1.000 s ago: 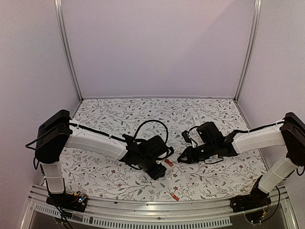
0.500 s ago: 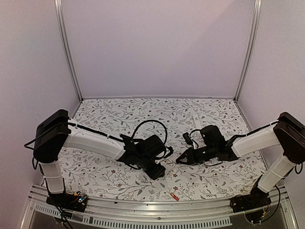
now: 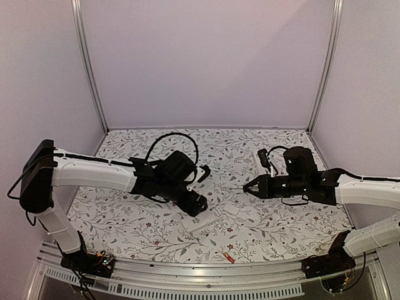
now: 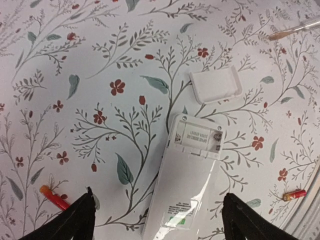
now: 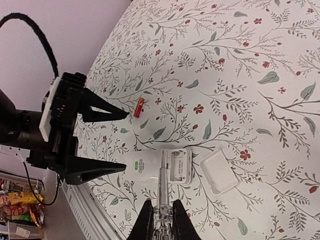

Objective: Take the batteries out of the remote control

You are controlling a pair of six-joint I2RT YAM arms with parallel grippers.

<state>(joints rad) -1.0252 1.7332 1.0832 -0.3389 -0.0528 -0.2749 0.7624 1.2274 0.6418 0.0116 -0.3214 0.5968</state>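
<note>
On the floral counter (image 3: 125, 231), the left gripper (image 4: 157, 192) hung wide open and empty above the white remote (image 4: 192, 175). The right gripper (image 5: 162, 220) was clamped on a thin stick (image 5: 162, 182). The remote's bay stood open, with its cover (image 4: 215, 85) just beside it. Two red batteries (image 4: 52, 197) lay loose on the counter, one on either side of the remote.

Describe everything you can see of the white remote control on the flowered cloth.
The white rectangular plastic remote control lies flat, back up, on the flowered cloth. Its battery bay at one end is open and looks empty; a green-marked label sits at the other. Its loose white lid lies apart, nearby.
</note>
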